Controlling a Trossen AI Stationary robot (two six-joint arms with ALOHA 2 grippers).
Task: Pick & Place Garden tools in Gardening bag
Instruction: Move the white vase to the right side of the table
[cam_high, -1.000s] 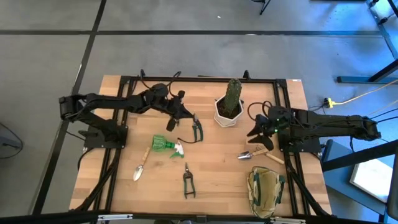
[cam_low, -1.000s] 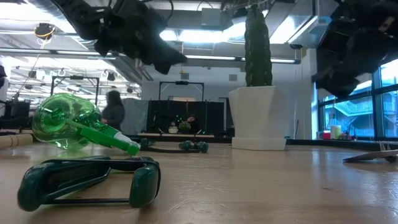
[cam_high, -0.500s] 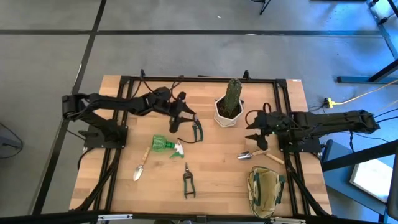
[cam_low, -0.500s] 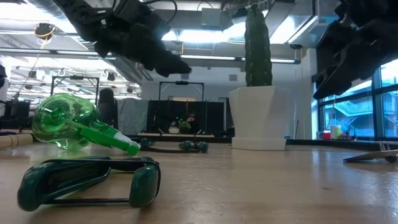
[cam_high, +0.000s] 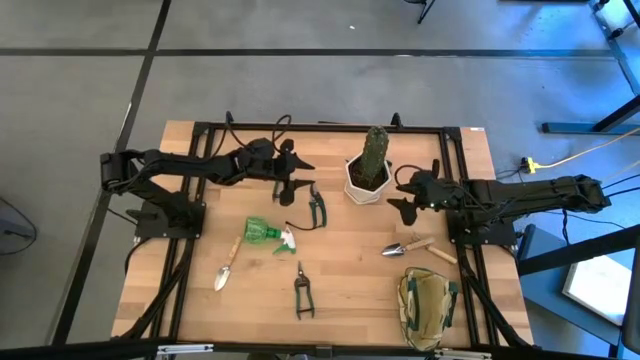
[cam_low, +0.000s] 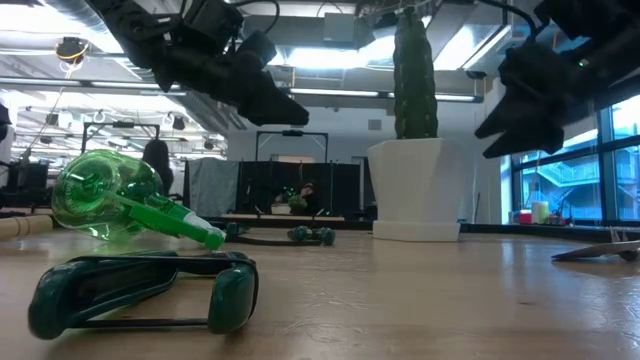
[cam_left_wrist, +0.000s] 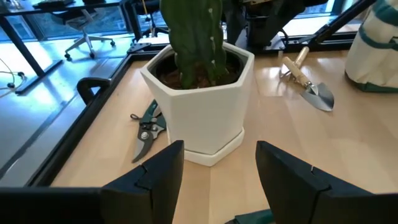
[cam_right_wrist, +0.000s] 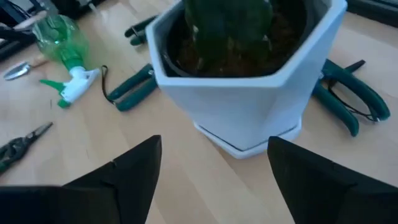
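My left gripper hovers open just left of the cactus in its white pot. My right gripper hovers open just right of the pot. Both point at the pot and hold nothing. Green-handled pruning shears lie flat below the left gripper. A green spray bottle lies on its side. A trowel and a second pair of shears lie nearer the front. Another trowel lies at the right. The olive gardening bag stands at the front right.
The cactus pot stands between the two grippers, its base on the wood. A third pair of shears lies on the table close beside the pot. A black frame runs around the tabletop. Bare wood shows at the front centre between the tools and the bag.
My left gripper has opened from shut and its wrist has turned, staying beside the pot. My right gripper has opened wider and swung toward the cactus pot, turning at the wrist. No tool has moved.
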